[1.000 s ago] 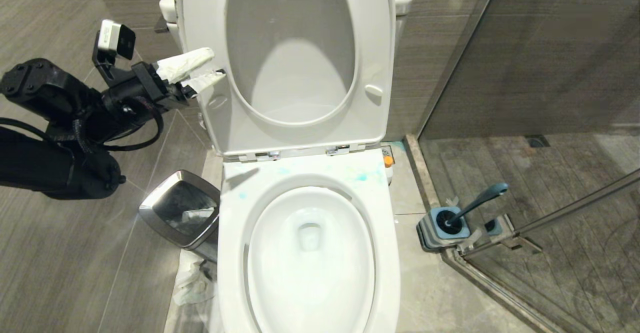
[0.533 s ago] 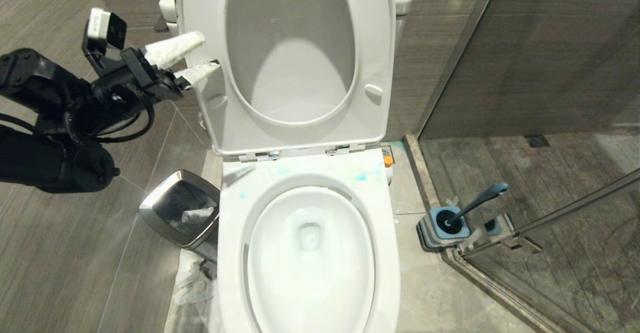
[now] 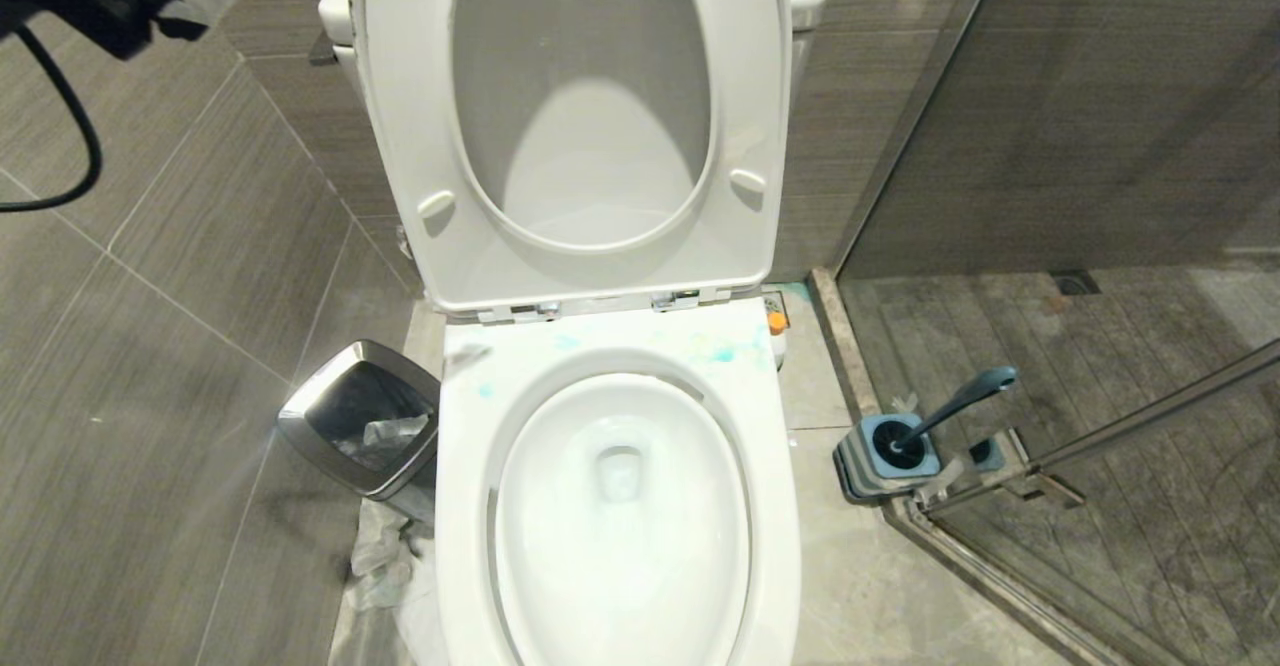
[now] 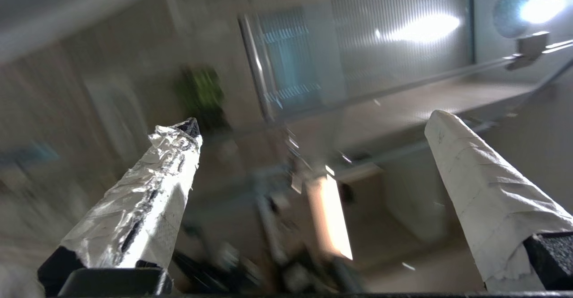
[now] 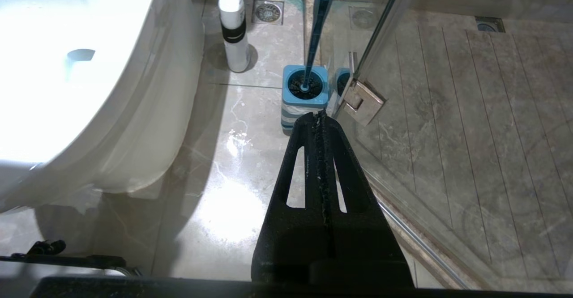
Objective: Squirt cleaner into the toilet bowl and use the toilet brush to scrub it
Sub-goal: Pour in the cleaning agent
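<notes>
You're looking down at a bathroom floor (image 3: 150, 426) of grey wood-grain tile, with a paler stone strip around the toilet and a glass shower screen (image 3: 1050, 146) at 3 o'clock. A square steel bin (image 3: 362, 418) stands at 9 o'clock of the toilet bowl (image 3: 620, 506), just beside it. The bowl fills the lower centre, its seat and lid (image 3: 580, 126) propped upright at 12 o'clock. Its white rim carries pale blue smears of cleaner (image 3: 722, 353) along the back edge. The toilet brush (image 3: 955, 404) leans in its square blue-grey holder (image 3: 885, 458) on the floor at 3 o'clock of the bowl, well apart from it; the right wrist view shows a white bottle (image 5: 233, 25) with an orange cap standing between bowl and holder. Your left pincer (image 4: 313, 128) is up at 11 o'clock, spread wide, its wrapped fingers (image 4: 474, 186) gripping nothing. Your right pincer (image 5: 321, 115) is pressed together, empty, above the floor near the holder
</notes>
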`<state>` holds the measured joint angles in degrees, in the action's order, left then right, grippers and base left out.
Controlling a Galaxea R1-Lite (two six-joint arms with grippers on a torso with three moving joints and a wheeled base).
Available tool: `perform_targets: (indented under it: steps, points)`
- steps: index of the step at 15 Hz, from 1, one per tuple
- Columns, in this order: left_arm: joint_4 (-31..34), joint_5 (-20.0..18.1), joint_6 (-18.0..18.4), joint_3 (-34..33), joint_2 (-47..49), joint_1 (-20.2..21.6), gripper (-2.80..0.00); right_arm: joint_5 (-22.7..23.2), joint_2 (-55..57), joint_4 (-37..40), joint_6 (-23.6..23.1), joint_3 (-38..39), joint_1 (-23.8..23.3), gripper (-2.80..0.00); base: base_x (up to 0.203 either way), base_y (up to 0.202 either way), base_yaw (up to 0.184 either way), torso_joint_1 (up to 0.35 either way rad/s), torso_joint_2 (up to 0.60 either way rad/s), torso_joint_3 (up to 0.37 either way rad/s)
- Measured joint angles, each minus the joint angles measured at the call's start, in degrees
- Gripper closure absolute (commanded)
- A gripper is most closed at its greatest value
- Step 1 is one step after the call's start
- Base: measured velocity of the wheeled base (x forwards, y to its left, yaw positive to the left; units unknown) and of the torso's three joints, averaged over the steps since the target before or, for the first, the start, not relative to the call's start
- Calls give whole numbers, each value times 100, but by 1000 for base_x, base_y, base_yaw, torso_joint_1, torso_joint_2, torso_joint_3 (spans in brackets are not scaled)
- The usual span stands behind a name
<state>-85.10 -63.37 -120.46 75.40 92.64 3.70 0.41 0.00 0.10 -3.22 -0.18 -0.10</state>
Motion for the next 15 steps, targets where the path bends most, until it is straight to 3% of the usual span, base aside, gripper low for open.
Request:
perform_targets:
  steps: [2, 3, 5, 6, 9, 11, 13, 14, 15]
  points:
    - [4, -843, -950, 159, -296, 136, -280, 2, 0, 0, 0, 0, 0, 0, 0, 0, 0, 0, 0, 0]
    - [-39, -1399, -1164, 234, -396, 203, -280, 0, 0, 0, 0, 0, 0, 0, 0, 0, 0, 0, 0, 0]
    - [-187, -2254, -1232, 542, -532, 323, -280, 0, 0, 0, -1, 0, 0, 0, 0, 0, 0, 0, 0, 0]
    - [-203, -2366, -1242, 748, -576, 410, -280, 0, 0, 0, 0, 0, 0, 0, 0, 0, 0, 0, 0, 0]
    - [-197, -2385, -1351, 1661, -624, 558, -280, 0, 0, 0, 0, 0, 0, 0, 0, 0, 0, 0, 0, 0]
    - [342, -2255, -1947, 2130, -613, 590, -280, 0, 0, 1, 2, 0, 0, 0, 0, 0, 0, 0, 0, 0]
    - [1355, -1388, -2602, 2233, -525, 749, -280, -1, 0, 1, 0, 0, 0, 0, 0, 0, 0, 0, 0, 0]
    - [2040, -853, -2735, 2151, -448, 843, -280, 0, 0, 1, 0, 0, 0, 0, 0, 0, 0, 0, 0, 0]
    - [2748, -368, -2643, 1887, -368, 920, -280, -1, 0, 0, 2, 0, 0, 0, 0, 0, 0, 0, 0, 0]
